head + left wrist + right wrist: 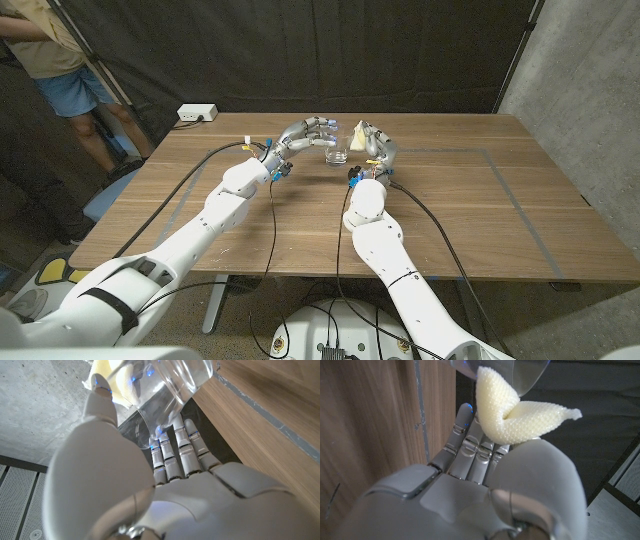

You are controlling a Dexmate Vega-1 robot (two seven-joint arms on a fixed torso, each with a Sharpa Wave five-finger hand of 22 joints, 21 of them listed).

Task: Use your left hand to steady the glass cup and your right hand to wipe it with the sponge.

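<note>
Your left hand (305, 133) grips the unlabelled glass cup (337, 151); your right hand (375, 146) pinches the sponge (357, 136) against it.

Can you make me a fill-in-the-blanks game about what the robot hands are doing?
1. The left hand holds a clear glass ____.
2. The right hand pinches a pale yellow ____.
3. The sponge touches the cup's ____.
4. The table is made of ____.

Missing words: cup; sponge; rim; wood
</note>
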